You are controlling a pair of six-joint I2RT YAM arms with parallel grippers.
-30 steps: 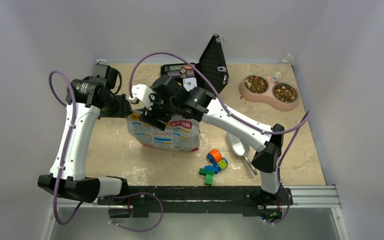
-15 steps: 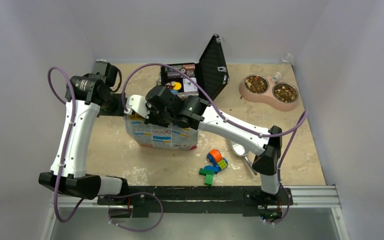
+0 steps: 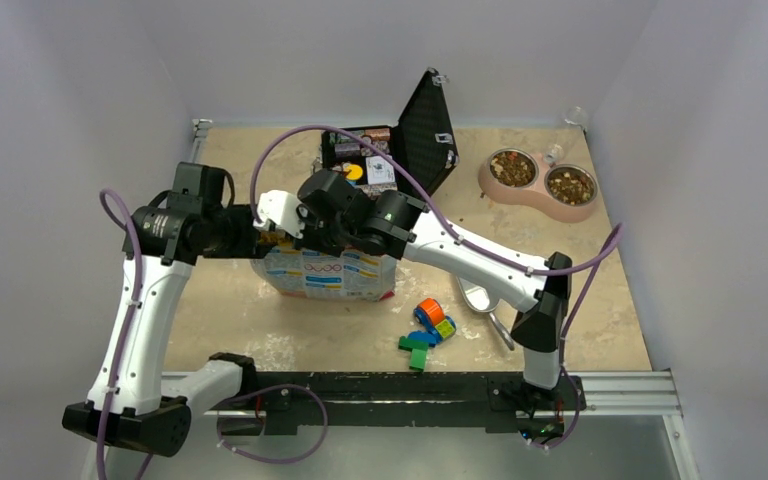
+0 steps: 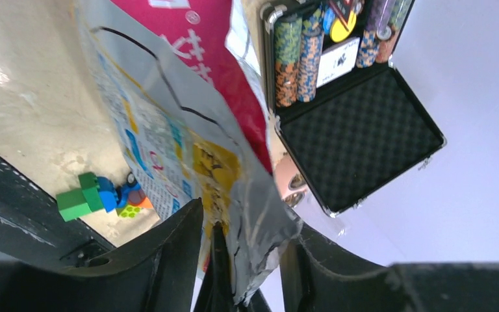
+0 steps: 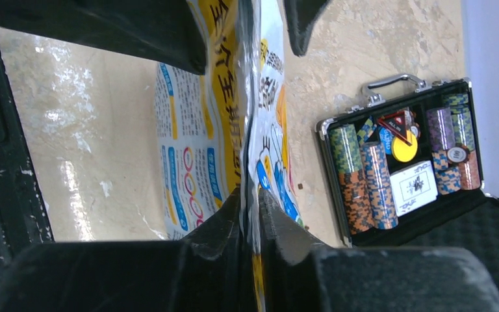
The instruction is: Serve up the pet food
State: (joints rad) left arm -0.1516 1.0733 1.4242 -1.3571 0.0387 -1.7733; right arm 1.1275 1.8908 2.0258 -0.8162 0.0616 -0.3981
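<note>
White bag (image 3: 325, 272), yellow, blue and magenta print; brown pet food (image 3: 512, 168); pink bowl (image 3: 539, 191).

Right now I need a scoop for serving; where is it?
Top view: the metal scoop lies right of the food bag, beside the toy blocks.

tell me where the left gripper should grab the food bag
Take the flattened top lip of the food bag, not its body: the bag stands upright, its sides look too wide for the jaws, and the lip is a thin sheet. The right gripper is pinched on that lip, so come from the bag's left end, where the lip sits between the open fingers of the left gripper.
</note>
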